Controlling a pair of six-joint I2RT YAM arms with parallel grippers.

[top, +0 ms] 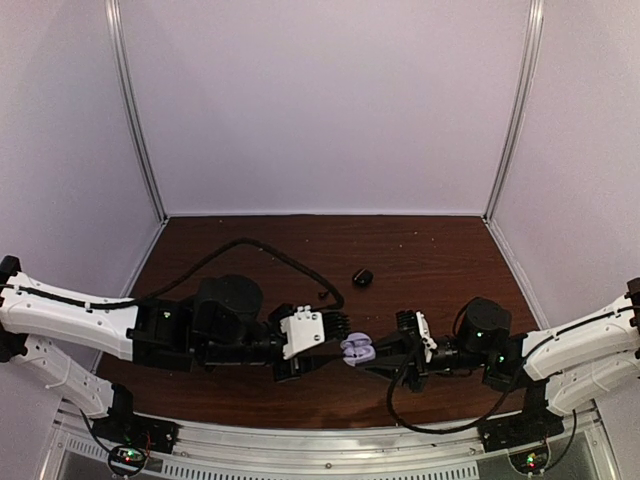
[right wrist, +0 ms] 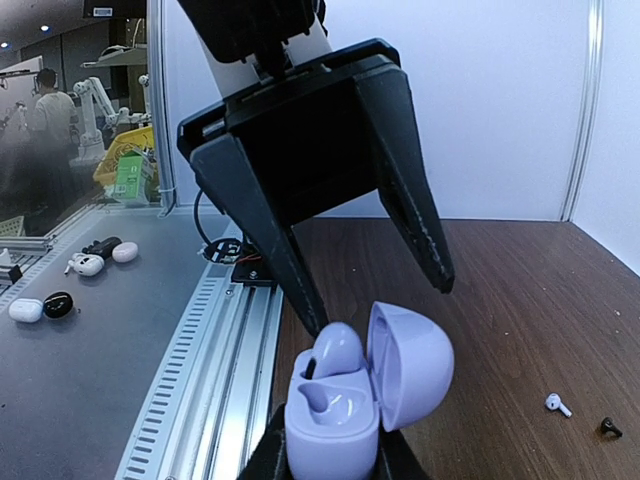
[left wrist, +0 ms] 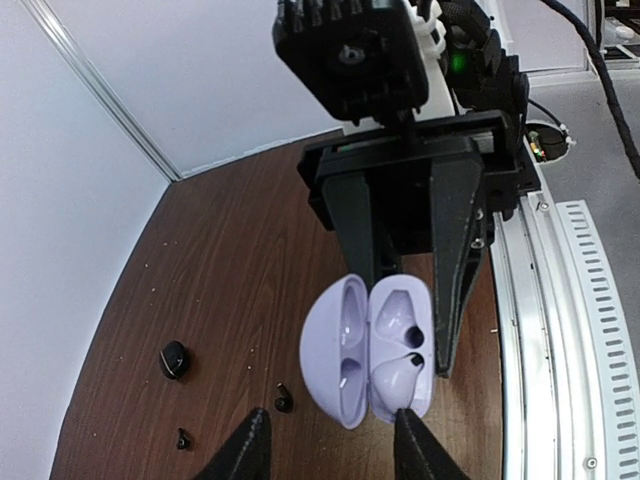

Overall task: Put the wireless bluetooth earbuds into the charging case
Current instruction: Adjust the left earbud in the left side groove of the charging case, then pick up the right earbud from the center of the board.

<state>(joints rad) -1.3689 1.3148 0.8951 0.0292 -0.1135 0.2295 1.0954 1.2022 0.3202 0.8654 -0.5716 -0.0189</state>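
The lavender charging case stands open, its lid hinged back. My right gripper is shut on the case's base and holds it above the table near the front edge. One pale lavender earbud sits in one socket, its rounded top sticking up; the other socket is empty. My left gripper is open and straddles the case, with one fingertip at the earbud. A white earbud and black earbuds lie loose on the table.
A small black case lies on the brown table behind the grippers. A black cable loops across the left middle. The metal front rail runs close beside the held case. White walls enclose the table.
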